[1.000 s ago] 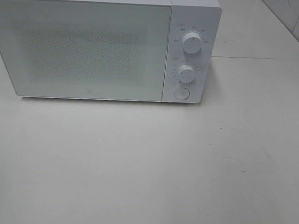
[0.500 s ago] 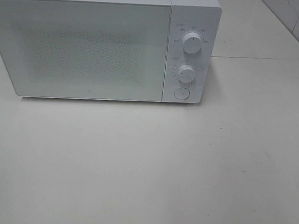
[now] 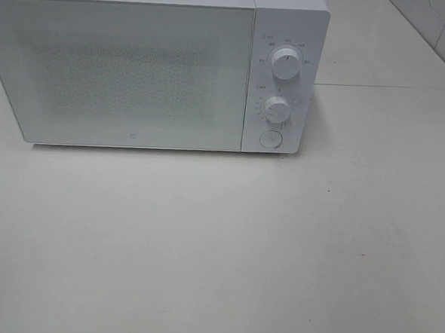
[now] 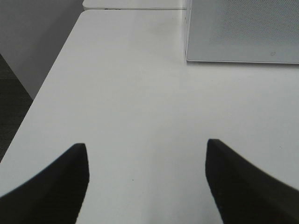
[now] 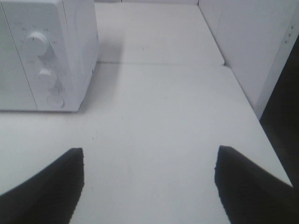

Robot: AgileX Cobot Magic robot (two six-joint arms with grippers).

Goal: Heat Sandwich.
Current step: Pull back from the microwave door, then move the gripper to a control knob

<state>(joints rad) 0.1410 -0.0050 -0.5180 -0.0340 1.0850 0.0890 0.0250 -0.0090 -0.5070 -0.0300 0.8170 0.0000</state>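
Observation:
A white microwave [image 3: 138,71] stands at the back of the white table [image 3: 225,242] with its door shut. It has two dials [image 3: 285,63] and a round button [image 3: 269,139] on its right panel. The sandwich and its pink plate are out of view. Neither gripper shows in the exterior high view. My left gripper [image 4: 145,154] is open and empty above the table, left of the microwave's corner [image 4: 243,32]. My right gripper [image 5: 148,161] is open and empty above the table, right of the microwave's panel [image 5: 44,60].
The table's left edge [image 4: 51,79] drops to a dark floor. A white wall [image 5: 243,42] stands along the table's right side, with a dark gap [image 5: 282,116] beside it. A second table surface [image 3: 381,40] lies behind the microwave.

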